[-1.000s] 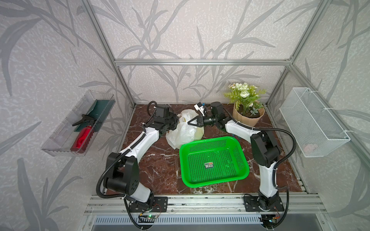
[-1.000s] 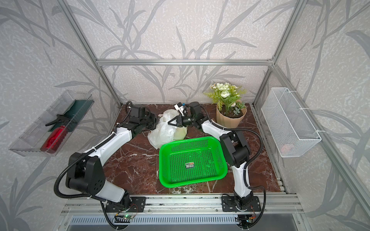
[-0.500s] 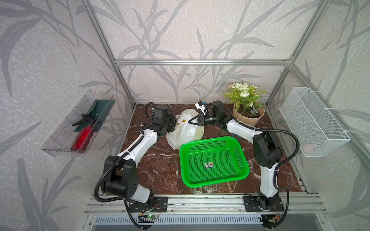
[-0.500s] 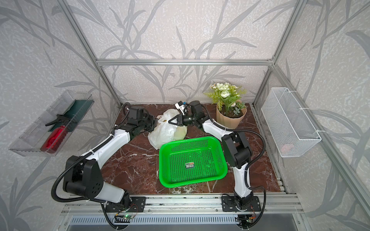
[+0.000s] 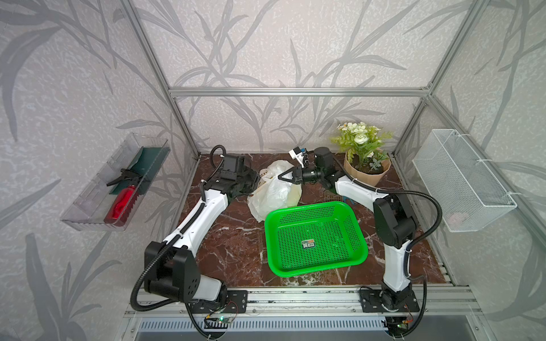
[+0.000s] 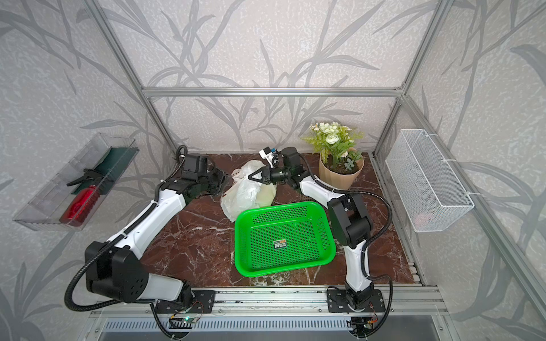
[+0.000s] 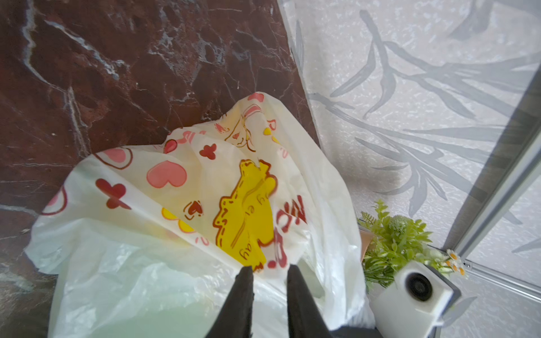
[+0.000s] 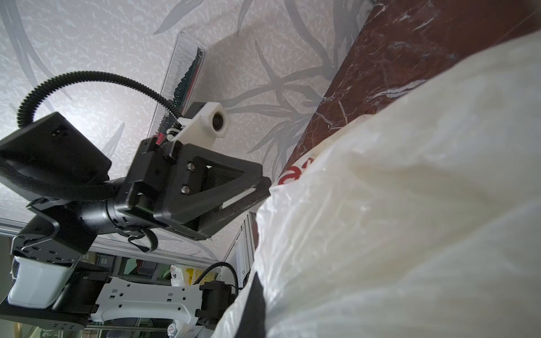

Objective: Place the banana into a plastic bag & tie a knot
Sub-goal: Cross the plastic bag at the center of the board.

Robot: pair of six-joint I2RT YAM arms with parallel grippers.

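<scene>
The left gripper (image 7: 269, 267) has its two black fingers parted by a narrow gap, with the tips laid against the printed side of the plastic bag (image 7: 181, 187). Film shows through the gap but no fold is visibly pinched, so I read it as slightly open and holding nothing. Just ahead of its tips lie the yellow flower print and red lettering, both crumpled. That suggests this is the gathered upper part of the bag rather than its flat belly.

Facing it from the far side of the bag, the right gripper (image 5: 280, 177) has its jaws closed to a point. The film bunches up to that point in both top views, and in the right wrist view white plastic drapes over the fingers. It looks to be pinching the bag's top, probably to keep the mouth gathered and lifted so the other arm can work the handles.

The bag therefore sits between the two grippers, held up by the right one above the marble tabletop (image 5: 236, 245). On the side nearer the arm bases, its lower edge meets the rim of the green perforated basket (image 5: 295, 251); I cannot tell whether they touch.

A pale yellowish bulge (image 5: 294, 193) shows through the film below the right gripper. It is likely the banana, so bagging seems done. I cannot make out the knot, since no bunched twist with loose ends is clear in any view, so tying appears unfinished.

Behind the right gripper's wrist stands a potted plant (image 5: 366, 174), clear of the work.
</scene>
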